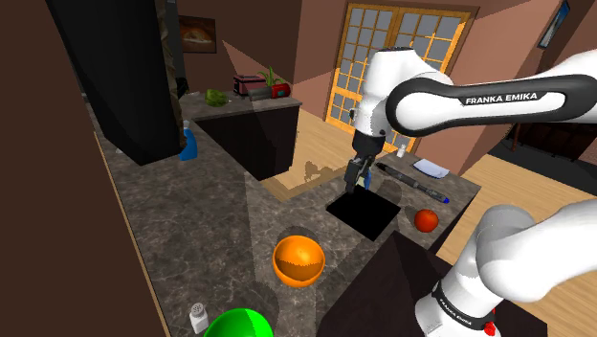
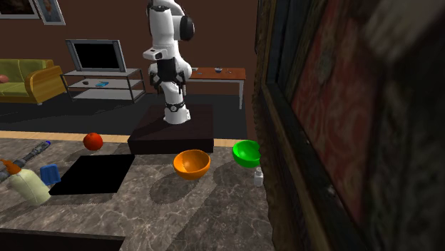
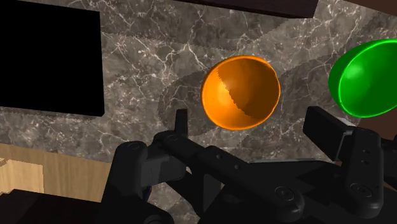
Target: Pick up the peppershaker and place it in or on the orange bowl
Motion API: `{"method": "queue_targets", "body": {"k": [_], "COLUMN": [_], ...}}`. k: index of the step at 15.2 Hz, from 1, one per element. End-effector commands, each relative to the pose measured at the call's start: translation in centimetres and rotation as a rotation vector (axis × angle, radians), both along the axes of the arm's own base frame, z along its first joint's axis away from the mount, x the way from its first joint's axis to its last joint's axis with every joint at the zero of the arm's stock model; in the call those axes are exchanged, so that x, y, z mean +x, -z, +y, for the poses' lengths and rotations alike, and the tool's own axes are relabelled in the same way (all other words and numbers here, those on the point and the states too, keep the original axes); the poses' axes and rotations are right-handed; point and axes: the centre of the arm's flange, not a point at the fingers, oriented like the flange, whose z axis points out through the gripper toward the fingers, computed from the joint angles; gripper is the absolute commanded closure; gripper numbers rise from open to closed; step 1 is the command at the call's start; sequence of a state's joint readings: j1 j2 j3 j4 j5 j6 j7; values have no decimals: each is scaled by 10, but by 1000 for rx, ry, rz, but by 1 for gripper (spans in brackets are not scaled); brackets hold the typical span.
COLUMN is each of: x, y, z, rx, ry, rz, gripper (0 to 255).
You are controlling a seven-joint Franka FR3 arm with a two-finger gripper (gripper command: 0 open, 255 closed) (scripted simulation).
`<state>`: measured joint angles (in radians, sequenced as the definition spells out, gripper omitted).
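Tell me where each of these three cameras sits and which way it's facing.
Shoulder view: beside the stand, looking down across the counter; the white arm and gripper reach over it.
Second exterior view: across the counter, facing the arm on its stand, a TV behind.
Wrist view: on the wrist, looking down at the counter; both black fingers show, apart.
Shared: all three show the orange bowl and green bowl; the two exterior views also show the peppershaker.

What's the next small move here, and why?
Probably swing the open black gripper toward the small white peppershaker beside the glossy green bowl. The gripper holds nothing and hangs above the marbled counter, and the untouched shaker stands past the round orange bowl.
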<state>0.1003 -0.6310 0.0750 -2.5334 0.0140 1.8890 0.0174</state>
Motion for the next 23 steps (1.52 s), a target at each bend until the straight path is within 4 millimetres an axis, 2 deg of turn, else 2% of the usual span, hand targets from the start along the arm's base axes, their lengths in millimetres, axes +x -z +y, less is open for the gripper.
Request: {"method": "queue_targets", "body": {"k": [1,23], "x": [8,97], "y": [14,189], "z": [19,232], "rx": [3,31], "ry": [-1,-16], "rz": [3,48], "gripper": [0,0]}}
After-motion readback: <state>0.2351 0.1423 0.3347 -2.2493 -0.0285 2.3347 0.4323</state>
